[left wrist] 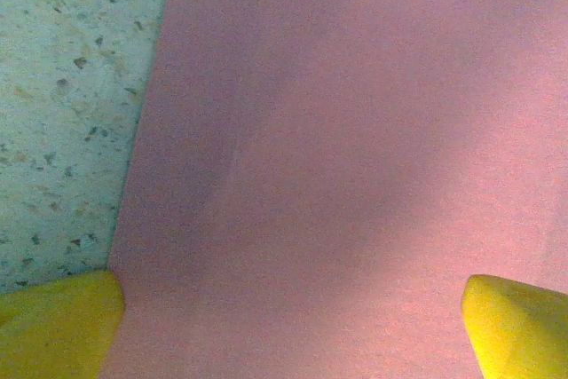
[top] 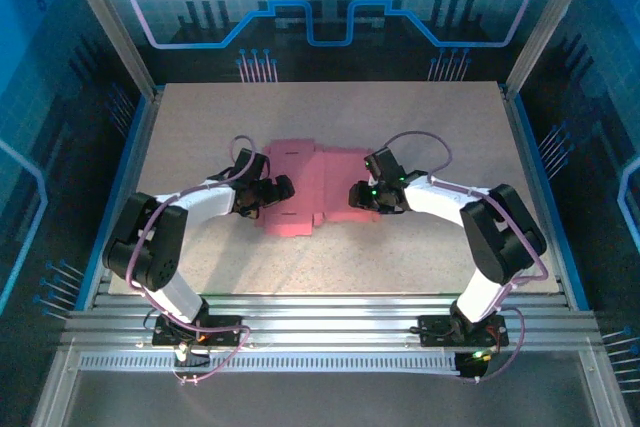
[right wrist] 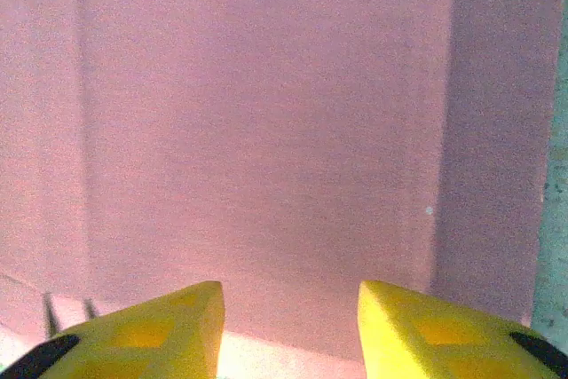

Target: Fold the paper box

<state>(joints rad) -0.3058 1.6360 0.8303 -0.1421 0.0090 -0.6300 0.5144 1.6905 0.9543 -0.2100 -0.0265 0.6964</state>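
Note:
The pink paper box (top: 315, 182) lies flat in the middle of the table, its flaps and slots at the far and near sides of its left part. My left gripper (top: 275, 190) is low at the box's left edge and open wide. In the left wrist view its yellow fingertips (left wrist: 62, 321) stand far apart over the pink sheet (left wrist: 355, 130). At the box's right edge is my right gripper (top: 358, 195). In the right wrist view, my right gripper (right wrist: 290, 295) has a narrower gap, its yellow fingers (right wrist: 151, 330) apart before a creased pink panel (right wrist: 266, 130). Nothing is pinched between them.
The speckled beige table (top: 200, 117) extends all around the box, and shows beside it in the wrist views (left wrist: 62, 86) (right wrist: 555, 219). Aluminium rails (top: 320, 312) run along the near edge by the arm bases. Metal frame posts (top: 110, 17) flank the back corners.

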